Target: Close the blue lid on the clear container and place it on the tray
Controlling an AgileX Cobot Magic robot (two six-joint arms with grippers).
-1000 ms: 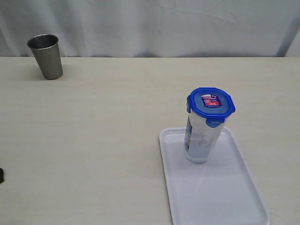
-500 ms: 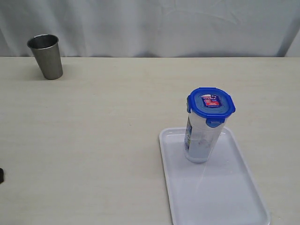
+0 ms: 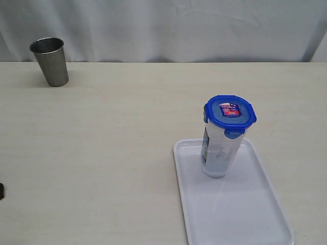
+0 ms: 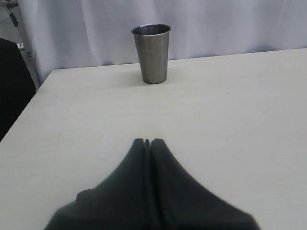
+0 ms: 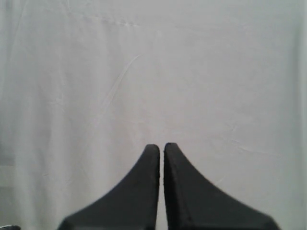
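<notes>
The clear container (image 3: 218, 153) stands upright on the far part of the white tray (image 3: 240, 214), right of the table's middle. The blue lid (image 3: 230, 117) sits on its rim with its flaps down and a red-and-white label on top. Neither gripper touches it. My left gripper (image 4: 147, 142) is shut and empty, low over the bare table and pointing toward the steel cup. In its own view my right gripper (image 5: 161, 146) is shut on nothing, facing the white curtain. Neither gripper appears in the exterior view, apart from a small dark piece at the left edge.
A grey tapered steel cup (image 3: 50, 62) (image 4: 152, 52) stands at the far left of the table by the white curtain (image 3: 168, 28). A dark object (image 4: 12, 86) stands off the table's edge in the left wrist view.
</notes>
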